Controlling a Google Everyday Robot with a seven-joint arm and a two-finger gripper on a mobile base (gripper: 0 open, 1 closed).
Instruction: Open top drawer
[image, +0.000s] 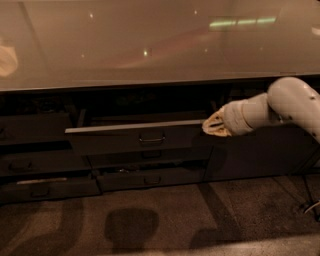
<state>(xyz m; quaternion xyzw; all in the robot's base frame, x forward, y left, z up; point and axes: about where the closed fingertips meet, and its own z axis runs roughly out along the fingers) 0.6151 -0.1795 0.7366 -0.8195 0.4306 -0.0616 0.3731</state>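
The top drawer (135, 137) is a dark grey front with a small rectangular pull handle (151, 138) at its centre. It stands pulled partly out under the countertop, its pale top edge showing. My gripper (214, 125) comes in from the right on a white arm (292, 102). It is at the drawer's right end, level with the top edge and touching or almost touching it. It is well to the right of the handle.
A pale glossy countertop (150, 45) runs across the whole view above the drawers. Slimmer dark drawers (150, 176) lie below and to the left (40, 162). A plain dark cabinet front (260, 152) is under my arm. Speckled floor (160, 220) lies in front.
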